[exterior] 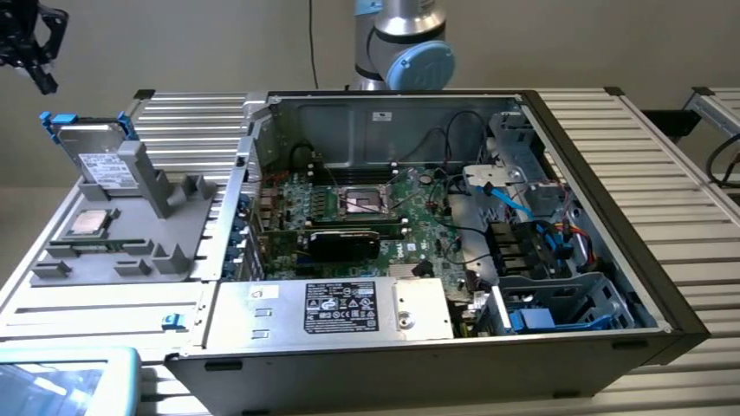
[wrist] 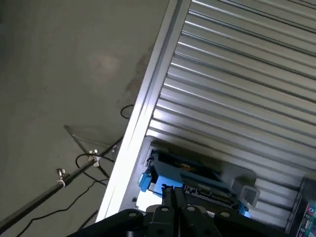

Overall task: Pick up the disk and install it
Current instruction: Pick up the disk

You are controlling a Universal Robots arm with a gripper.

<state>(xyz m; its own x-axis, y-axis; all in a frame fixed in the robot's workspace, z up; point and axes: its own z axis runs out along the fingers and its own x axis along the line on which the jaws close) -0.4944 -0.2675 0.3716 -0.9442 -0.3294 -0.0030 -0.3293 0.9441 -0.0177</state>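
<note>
The disk (exterior: 100, 158) is a silver drive with a white label and a blue frame. It stands on edge in a grey holder (exterior: 156, 195) on the ribbed table, at the exterior view's left. My gripper (exterior: 42, 74) hangs high above and a little to the left of it, shut and holding nothing. In the wrist view the disk (wrist: 190, 178) shows edge-on, just beyond my closed fingertips (wrist: 169, 195), near the table's edge.
An open computer case (exterior: 647, 260) lies right of the holder, with its motherboard, cables, a silver box with a black label (exterior: 347, 308) and a blue drive bay (exterior: 555, 314). A small square CPU chip (exterior: 90, 224) rests on the grey holder. Beyond the table edge, cables and a stand (wrist: 59, 182) lie on the floor.
</note>
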